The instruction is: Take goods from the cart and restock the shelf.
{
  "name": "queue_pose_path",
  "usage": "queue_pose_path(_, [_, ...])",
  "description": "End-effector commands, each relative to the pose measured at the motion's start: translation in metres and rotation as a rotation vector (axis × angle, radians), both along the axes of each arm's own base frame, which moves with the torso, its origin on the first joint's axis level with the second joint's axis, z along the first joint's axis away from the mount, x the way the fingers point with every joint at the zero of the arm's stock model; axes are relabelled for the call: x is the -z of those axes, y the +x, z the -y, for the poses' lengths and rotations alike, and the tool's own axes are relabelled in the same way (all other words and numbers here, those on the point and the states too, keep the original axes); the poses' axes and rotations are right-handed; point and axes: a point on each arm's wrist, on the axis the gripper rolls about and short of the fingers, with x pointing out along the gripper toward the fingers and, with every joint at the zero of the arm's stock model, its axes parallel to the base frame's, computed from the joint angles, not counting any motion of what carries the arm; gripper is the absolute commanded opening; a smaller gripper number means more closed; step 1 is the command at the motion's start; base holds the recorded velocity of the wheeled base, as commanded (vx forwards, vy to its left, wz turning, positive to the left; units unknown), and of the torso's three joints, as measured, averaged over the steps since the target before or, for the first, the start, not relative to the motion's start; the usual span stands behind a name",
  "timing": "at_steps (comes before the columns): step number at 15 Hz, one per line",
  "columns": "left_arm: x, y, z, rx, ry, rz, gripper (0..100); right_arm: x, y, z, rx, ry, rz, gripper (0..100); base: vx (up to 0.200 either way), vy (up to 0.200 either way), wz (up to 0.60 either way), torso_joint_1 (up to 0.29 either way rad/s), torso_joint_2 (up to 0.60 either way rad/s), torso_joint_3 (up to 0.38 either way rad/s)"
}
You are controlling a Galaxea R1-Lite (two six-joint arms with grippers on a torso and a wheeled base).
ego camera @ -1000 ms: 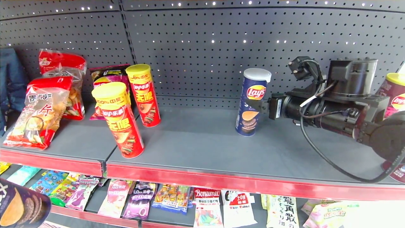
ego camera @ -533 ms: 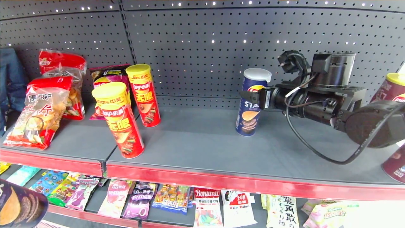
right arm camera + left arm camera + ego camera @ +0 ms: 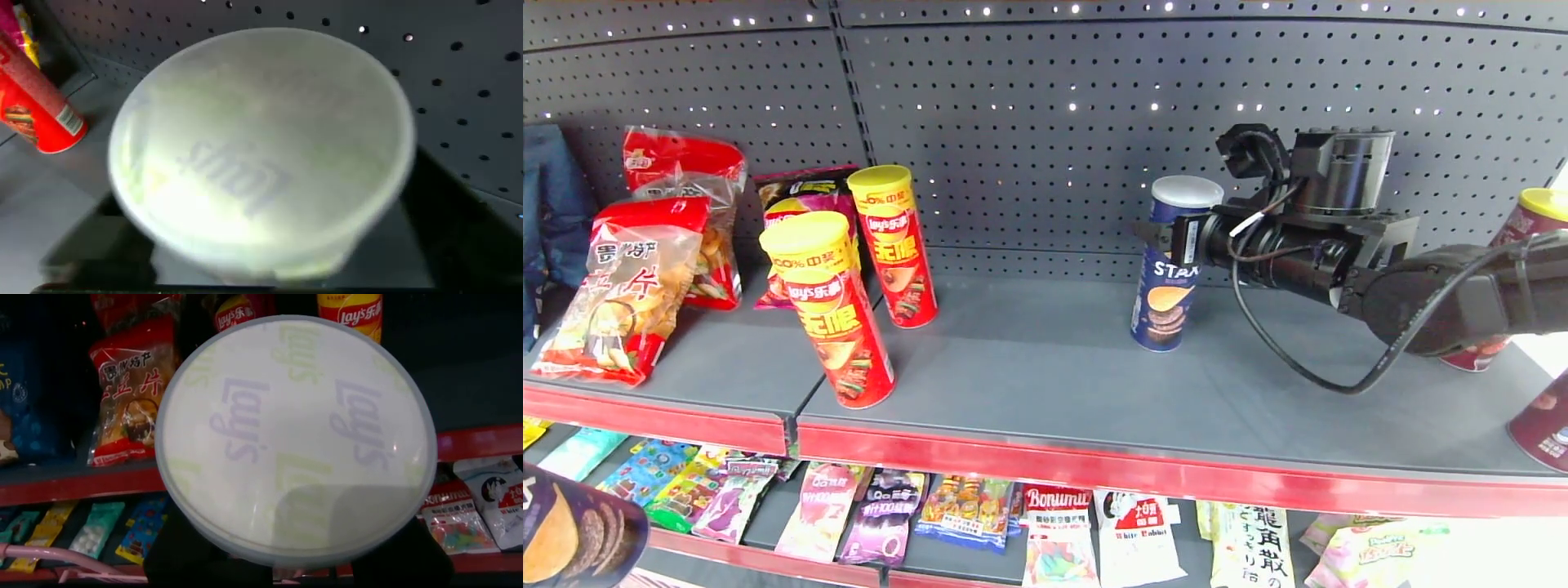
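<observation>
I'm seeing the right gripper point(image 3: 1170, 237) straddling a plastic-lidded blue tube point(image 3: 1164, 302) on the shelf point(image 3: 1029, 367); I cannot tell its grip; the left gripper point(image 3: 296, 570) is clamping a second tube point(image 3: 294, 433).

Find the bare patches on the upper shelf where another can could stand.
Bare: the board between the red cans and the blue can, and the strip from the blue can forward to the red lip. Crowded: the left end, bags beside those cans.

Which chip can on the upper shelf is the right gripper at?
The blue can with the white lid, the only blue one standing there.
</observation>
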Motion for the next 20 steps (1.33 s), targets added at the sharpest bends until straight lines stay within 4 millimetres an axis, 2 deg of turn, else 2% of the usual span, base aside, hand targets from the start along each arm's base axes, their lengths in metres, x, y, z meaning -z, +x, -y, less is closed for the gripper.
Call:
queue_pose_path(1, [0.001, 0.0, 0.0, 0.0, 0.001, -0.003, 0, 0.003, 0.002, -0.003, -0.005, -0.004, -0.007, 0, 0.0, 0.0, 0.0, 0.0, 0.0, 0.0])
queue_pose_path(7, [0.005, 0.0, 0.0, 0.001, 0.002, -0.011, 0, -0.004, -0.017, -0.023, 0.07, -0.018, 0.013, 0, 0.0, 0.0, 0.0, 0.0, 0.0, 0.0])
queue_pose_path(12, [0.007, 0.0, 0.0, 0.004, 0.003, -0.018, 0, -0.024, -0.055, -0.007, 0.084, -0.005, 0.047, 0, 0.0, 0.0, 0.0, 0.0, 0.0, 0.0])
queue_pose_path(13, [0.009, 0.001, 0.0, 0.006, 0.005, -0.026, 0, -0.027, -0.069, -0.003, 0.074, 0.003, 0.048, 0, 0.0, 0.0, 0.0, 0.0, 0.0, 0.0])
queue_pose_path(16, [0.012, 0.001, 0.0, 0.007, 0.006, -0.036, 0, -0.026, -0.086, 0.003, 0.094, 0.035, 0.028, 0, 0.0, 0.0, 0.0, 0.0, 0.0, 0.0])
queue_pose_path(20, [0.013, 0.001, 0.0, 0.007, 0.006, -0.036, 0, -0.015, -0.098, -0.01, 0.144, 0.094, -0.026, 0, 0.0, 0.0, 0.0, 0.0, 0.0, 0.0])
